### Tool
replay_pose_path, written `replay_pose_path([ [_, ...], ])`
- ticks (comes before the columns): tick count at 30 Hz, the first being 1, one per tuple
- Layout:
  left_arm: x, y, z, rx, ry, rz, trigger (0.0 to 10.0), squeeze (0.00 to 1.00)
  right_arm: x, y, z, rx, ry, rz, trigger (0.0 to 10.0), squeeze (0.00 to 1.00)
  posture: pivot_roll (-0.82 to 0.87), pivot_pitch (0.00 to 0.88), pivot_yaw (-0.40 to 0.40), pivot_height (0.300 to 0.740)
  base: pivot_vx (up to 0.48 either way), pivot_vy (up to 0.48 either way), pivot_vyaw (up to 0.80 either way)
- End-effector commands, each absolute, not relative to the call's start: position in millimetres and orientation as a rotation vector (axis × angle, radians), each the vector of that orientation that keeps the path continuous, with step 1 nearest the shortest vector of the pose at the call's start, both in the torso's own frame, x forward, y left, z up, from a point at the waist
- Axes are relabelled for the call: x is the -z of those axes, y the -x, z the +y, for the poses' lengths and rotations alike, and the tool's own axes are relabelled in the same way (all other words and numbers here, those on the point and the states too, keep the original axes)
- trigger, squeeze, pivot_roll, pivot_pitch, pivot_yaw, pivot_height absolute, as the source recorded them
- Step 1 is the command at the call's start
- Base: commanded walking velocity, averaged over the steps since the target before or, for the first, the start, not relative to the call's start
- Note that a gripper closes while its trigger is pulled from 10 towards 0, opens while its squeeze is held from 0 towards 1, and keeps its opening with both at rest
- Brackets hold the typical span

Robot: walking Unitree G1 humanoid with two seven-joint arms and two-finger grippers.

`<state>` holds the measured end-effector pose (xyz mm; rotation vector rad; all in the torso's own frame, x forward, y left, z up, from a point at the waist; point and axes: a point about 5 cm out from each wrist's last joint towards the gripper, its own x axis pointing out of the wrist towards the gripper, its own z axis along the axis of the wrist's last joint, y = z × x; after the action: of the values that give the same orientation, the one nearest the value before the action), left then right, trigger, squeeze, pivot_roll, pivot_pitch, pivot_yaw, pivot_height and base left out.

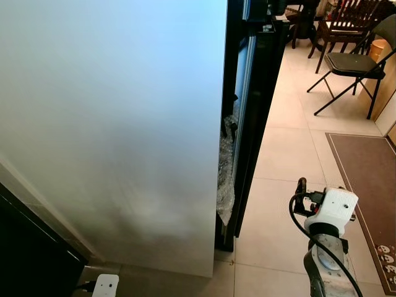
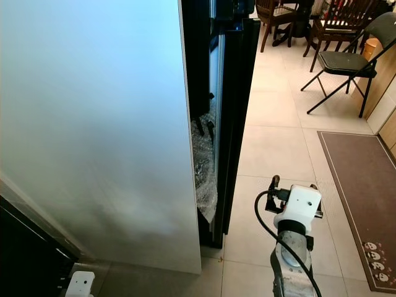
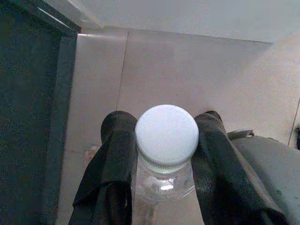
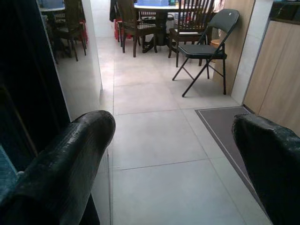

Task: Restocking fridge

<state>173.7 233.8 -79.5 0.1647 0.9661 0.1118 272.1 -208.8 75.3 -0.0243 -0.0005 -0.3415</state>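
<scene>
Left eye view: a broad white fridge door [image 1: 117, 124] stands open and fills the left and middle of the scene. Past its edge is the dark fridge body [image 1: 247, 93], with crinkled clear plastic wrap [image 1: 226, 179] in the gap. The floor [image 1: 284, 154] is pale tile. A brown mat [image 1: 368, 185] lies on the right. A black folding chair [image 1: 352, 65] stands farther back, with wooden chairs behind it. The right arm [image 1: 328, 241] reaches up from the lower right, over the tiles.

Right eye view: the same scene, with the right arm beside the fridge's dark edge.

Left wrist view: the left hand [image 3: 166, 154] is clenched on a clear bottle [image 3: 161, 187]. A black finger presses each side of its neck, just under the white cap [image 3: 167, 135]. Tiles lie below it.

Right wrist view: the right hand [image 4: 176, 154] is released, its two black fingers [image 4: 70, 159] spread wide, holding nothing. Beyond them are the tiles, the mat, the folding chair and a dining table with chairs.
</scene>
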Motion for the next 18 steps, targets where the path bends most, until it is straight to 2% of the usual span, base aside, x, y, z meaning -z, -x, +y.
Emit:
replay_pose_path([
  [1, 80.9, -170.4, 235.3, -0.117, -0.160, 0.988, 10.0, 0.00, -77.2, -272.6, -205.1, 0.326, 0.026, -0.001, 10.0, 0.00, -0.02, 0.000, 0.032, 0.740, 0.251, 0.000, 0.00],
  [10, 82.7, -165.6, 236.8, -0.121, -0.156, 1.001, 10.0, 0.00, -78.9, -274.0, -203.5, 0.311, 0.030, -0.003, 10.0, 0.00, -0.02, 0.000, 0.025, 0.740, 0.290, 0.000, 0.00],
  [18, 82.7, -169.4, 231.1, -0.110, -0.168, 1.004, 10.0, 0.00, -75.4, -272.0, -200.2, 0.296, 0.028, 0.010, 10.0, 0.00, -0.02, 0.000, 0.023, 0.740, 0.000, 0.000, 0.00],
])
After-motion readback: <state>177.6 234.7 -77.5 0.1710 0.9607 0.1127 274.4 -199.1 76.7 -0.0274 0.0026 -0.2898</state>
